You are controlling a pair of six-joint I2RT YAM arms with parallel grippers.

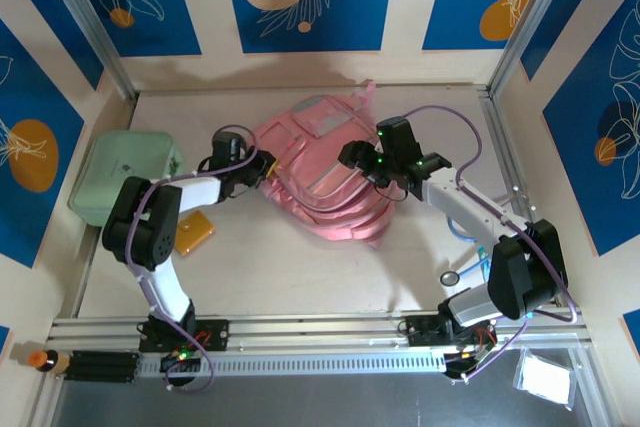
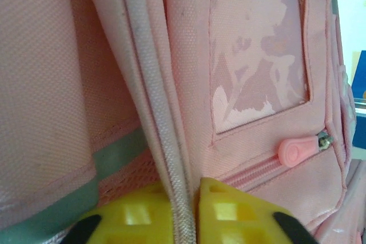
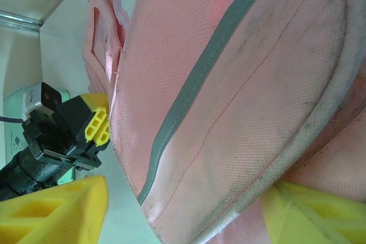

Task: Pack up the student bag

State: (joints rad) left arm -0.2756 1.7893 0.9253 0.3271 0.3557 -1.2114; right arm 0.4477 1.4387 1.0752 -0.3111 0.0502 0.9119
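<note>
While my left gripper (image 2: pixel 191 212) is clenched on a piped seam of the student bag (image 1: pixel 322 162), yellow pads on either side of the ridge, my right gripper (image 1: pixel 352 157) stands spread. Its fingers straddle a bulging part on the bag's right side without closing on it. The bag lies flat in the middle of the table (image 1: pixel 300 267), toward the far side, front pockets up. Its long axis runs far to near, slanting right at the near end, and the carry loop (image 1: pixel 366 92) points far. One front pocket's zipper is closed, with its pink pull (image 2: pixel 294 152) at the end. A mint-green case (image 1: pixel 120 172) sits at the left; I cannot tell what it holds.
</note>
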